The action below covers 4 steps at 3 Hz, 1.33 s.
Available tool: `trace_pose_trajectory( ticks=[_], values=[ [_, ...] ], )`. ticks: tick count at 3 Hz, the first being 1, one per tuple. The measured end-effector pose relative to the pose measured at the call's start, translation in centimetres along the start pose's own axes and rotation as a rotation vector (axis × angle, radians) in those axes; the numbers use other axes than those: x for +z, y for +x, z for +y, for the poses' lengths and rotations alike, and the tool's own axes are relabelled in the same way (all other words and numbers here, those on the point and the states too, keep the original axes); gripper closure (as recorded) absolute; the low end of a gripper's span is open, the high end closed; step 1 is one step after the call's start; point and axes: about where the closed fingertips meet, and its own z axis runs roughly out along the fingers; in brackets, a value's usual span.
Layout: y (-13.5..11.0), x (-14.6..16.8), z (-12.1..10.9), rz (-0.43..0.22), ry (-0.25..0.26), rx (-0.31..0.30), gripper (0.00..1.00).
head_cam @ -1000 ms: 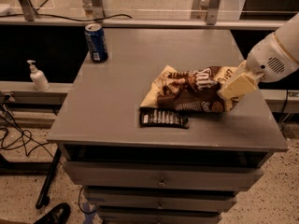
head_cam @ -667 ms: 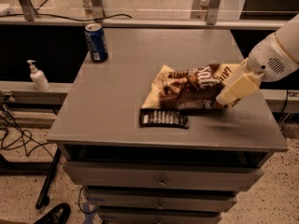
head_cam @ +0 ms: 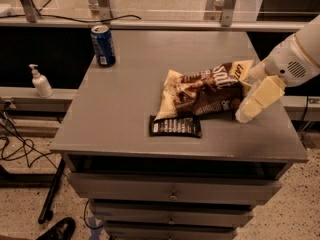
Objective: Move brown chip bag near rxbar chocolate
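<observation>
A white pump bottle (head_cam: pixel 40 81) stands beyond the left side of the worktop (head_cam: pixel 125 99), and a blue soda can (head_cam: pixel 103 45) sits at its back-left corner, well apart from the rest. Near the front edge the rxbar chocolate (head_cam: pixel 175 126) lies flat. The brown chip bag (head_cam: pixel 205 89) lies just behind it, its lower-left corner touching or overlapping the bar. The hand (head_cam: pixel 250 106) is at the bag's right end, low over the worktop; it is open, not clamped on the bag. The bag looks placed — only withdrawal seems left.
</observation>
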Motion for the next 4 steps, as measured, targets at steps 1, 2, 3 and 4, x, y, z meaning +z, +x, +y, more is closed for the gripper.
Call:
trace_pose_trajectory(
  ticks=[1, 2, 3, 4],
  values=[
    [-0.4, -3.2, 0.1, -0.008, 0.097, -0.039, 0.00],
    [-0.9, -8.6, 0.2, -0.028, 0.252, -0.089, 0.00],
    [-0.9, -13.7, 0.2, -0.110, 0.361, -0.131, 0.00],
    [-1.1, -13.7, 0.5, -0.120, 0.355, -0.136, 0.00]
  ],
)
